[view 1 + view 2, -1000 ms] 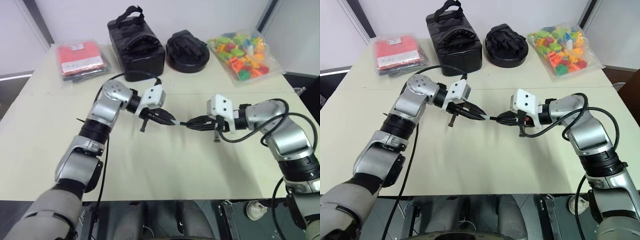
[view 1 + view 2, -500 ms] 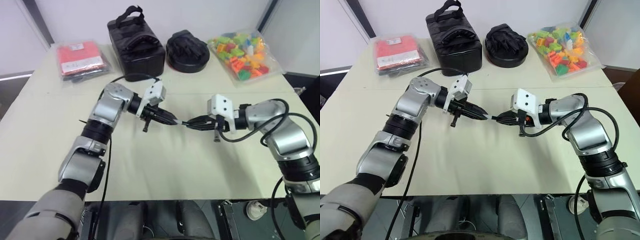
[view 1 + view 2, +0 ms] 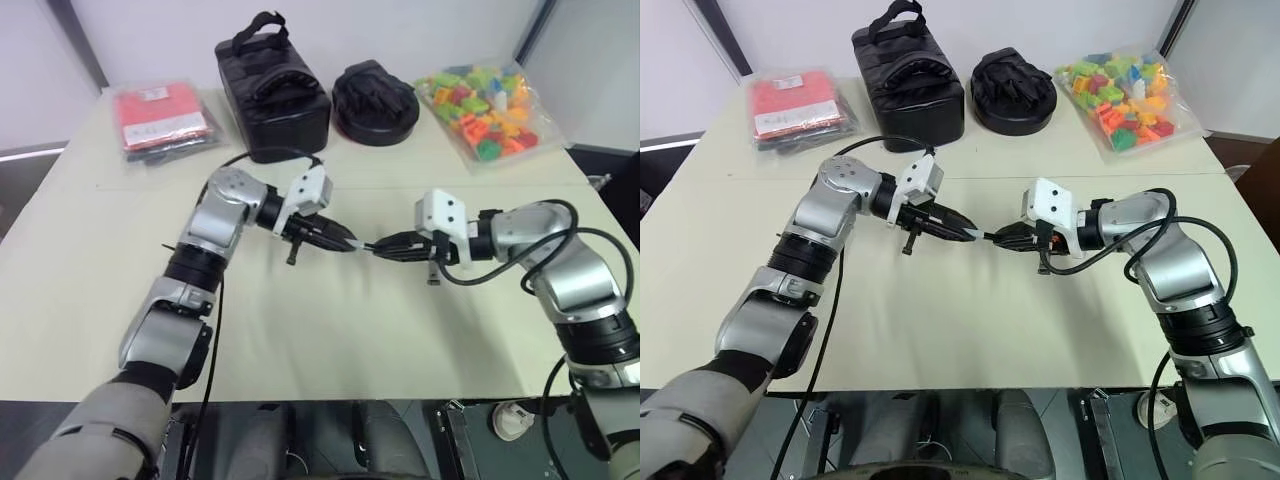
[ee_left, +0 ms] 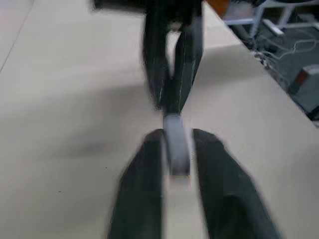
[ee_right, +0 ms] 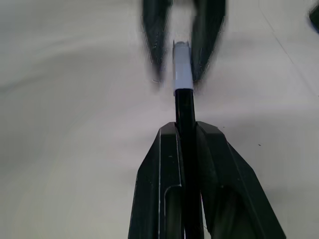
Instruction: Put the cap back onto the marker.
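We hold the thin black marker (image 5: 186, 114) in our right gripper (image 5: 186, 130), whose two black fingers are clamped tight along its barrel. The small light-grey cylindrical cap (image 5: 182, 74) now sits on the marker's tip, in mid-air above the cream table (image 3: 330, 330), about midway between the black zip bag (image 3: 272, 85) at the far edge and the table's near edge.

A few seconds ago our left gripper (image 4: 175, 144) pinched that cap shut; now its fingers have begun to part. In the left wrist view a narrow gap shows beside the cap on at least one side, so we judge the grip is letting go, though we cannot tell whether one pad still touches. That suggests the cap is seated and the task nearly done; whether it has clicked home we cannot tell.

The head views show the two grippers tip to tip, the cap a pale speck. The right wrist view shows cap and barrel meeting in one straight line.
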{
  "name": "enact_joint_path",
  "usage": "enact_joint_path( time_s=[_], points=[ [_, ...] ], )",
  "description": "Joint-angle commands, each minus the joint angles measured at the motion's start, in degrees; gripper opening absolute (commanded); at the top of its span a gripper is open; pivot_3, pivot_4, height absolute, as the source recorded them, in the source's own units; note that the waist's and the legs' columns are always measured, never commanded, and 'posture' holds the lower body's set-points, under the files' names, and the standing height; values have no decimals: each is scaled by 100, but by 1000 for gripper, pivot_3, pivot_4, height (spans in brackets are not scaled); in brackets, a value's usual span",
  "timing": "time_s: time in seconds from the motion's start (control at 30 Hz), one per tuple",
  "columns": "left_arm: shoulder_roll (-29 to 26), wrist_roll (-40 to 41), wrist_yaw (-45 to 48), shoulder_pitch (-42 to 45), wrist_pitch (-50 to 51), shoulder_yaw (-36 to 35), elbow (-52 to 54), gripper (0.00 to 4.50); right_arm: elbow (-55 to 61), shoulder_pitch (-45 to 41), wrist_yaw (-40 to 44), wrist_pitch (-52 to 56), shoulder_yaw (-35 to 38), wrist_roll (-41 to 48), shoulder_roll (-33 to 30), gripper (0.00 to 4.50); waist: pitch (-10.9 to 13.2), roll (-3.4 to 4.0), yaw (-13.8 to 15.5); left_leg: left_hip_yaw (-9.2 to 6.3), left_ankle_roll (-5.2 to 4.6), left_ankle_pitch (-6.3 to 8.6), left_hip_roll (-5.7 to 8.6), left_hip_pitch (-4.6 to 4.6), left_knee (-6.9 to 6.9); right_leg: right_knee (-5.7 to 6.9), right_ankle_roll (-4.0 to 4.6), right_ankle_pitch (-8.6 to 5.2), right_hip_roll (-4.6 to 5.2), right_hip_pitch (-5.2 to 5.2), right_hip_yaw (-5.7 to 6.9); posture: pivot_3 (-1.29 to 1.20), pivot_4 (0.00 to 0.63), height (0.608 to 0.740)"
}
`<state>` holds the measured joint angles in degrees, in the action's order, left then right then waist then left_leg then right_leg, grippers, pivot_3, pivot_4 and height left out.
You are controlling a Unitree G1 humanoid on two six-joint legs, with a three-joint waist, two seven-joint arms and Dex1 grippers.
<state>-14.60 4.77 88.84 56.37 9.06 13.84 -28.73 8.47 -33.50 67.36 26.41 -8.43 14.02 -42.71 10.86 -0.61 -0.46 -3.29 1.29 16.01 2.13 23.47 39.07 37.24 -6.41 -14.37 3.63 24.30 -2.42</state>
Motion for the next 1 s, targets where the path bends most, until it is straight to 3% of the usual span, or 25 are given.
enact_joint_path(
  time_s=[0.03, 0.07, 0.3, 0.53, 0.63, 0.73, 1.0],
  points=[
    [-23, -5, 242, -2, -150, 263, 86, 2853, -48, -58, -261, -168, 346, -27, -108, 0, 0, -1, -19, 2, 0, 0, 1, 1, 1, 0, 0, 0, 1, 1, -1, 0, 150, 740],
    [-84, -9, 234, 14, -160, 270, 44, 3331, -107, -13, -260, -207, 353, -60, -155, 0, 0, 0, -23, 2, 0, 0, 1, 1, 1, 0, 0, 0, 1, 1, -2, 0, 150, 740],
    [-518, -49, -146, 202, -410, 35, -381, 3331, -316, 382, -271, -369, 500, -73, -524, 0, 0, 0, -39, 3, 0, 0, 0, 0, 0, 1, 0, 0, -6, 4, -3, 0, 150, 740],
    [-1011, 156, -1394, -158, -463, -693, -266, 3331, -240, 1086, -860, -264, 1219, -89, -703, 0, 0, 0, -18, 2, -1, 0, -2, 1, -1, 0, 0, 0, -2, 3, -4, 0, 150, 740],
    [-1052, 603, -1911, -640, 286, -1174, 520, 3331, -120, 1428, -1377, -54, 1603, -49, -555, 0, 0, 1, -21, 2, -1, 0, -4, 1, -1, 2, 0, 0, -1, 3, -5, 0, 150, 740],
    [-903, 1067, -3017, -1530, 1479, -1782, 1934, 3331, 2, 1794, -2212, 277, 2001, -114, -199, 0, -1, 1, -30, 0, -1, 0, -6, 0, 0, 5, 0, 0, 0, 4, -6, 0, 150, 740],
    [-370, 1322, -5051, -3048, 2723, -2242, 3852, 3331, -205, 2076, -3560, 535, 2381, -284, 457, 0, -3, 5, -7, -1, 1, -1, -2, -4, 0, 10, 0, 1, 6, 2, -8, 0, 150, 740]
  ],
)
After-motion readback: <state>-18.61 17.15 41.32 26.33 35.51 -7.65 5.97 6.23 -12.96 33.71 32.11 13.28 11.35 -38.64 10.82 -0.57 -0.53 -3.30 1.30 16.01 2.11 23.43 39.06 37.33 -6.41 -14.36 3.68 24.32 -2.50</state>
